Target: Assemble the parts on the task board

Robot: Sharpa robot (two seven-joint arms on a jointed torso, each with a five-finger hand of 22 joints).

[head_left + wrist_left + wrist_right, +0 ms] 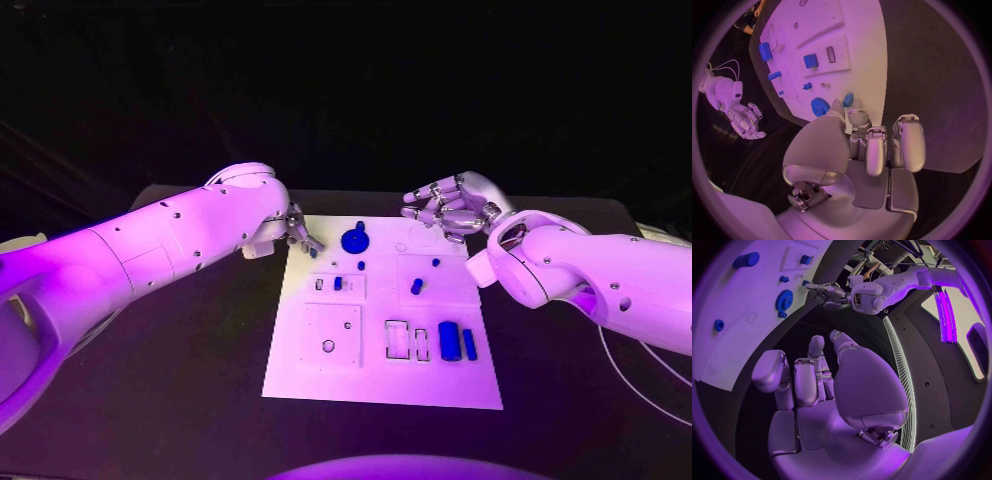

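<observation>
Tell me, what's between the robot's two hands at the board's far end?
In the head view, a blue gear lies on the white board between the left hand and right hand; neither hand touches it.

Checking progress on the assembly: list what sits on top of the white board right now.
On the task board lie a blue gear at the far end, small blue pegs mid-board, and two blue bars nearer the robot. The left hand covers the board's far left corner; anything beneath is hidden.
</observation>
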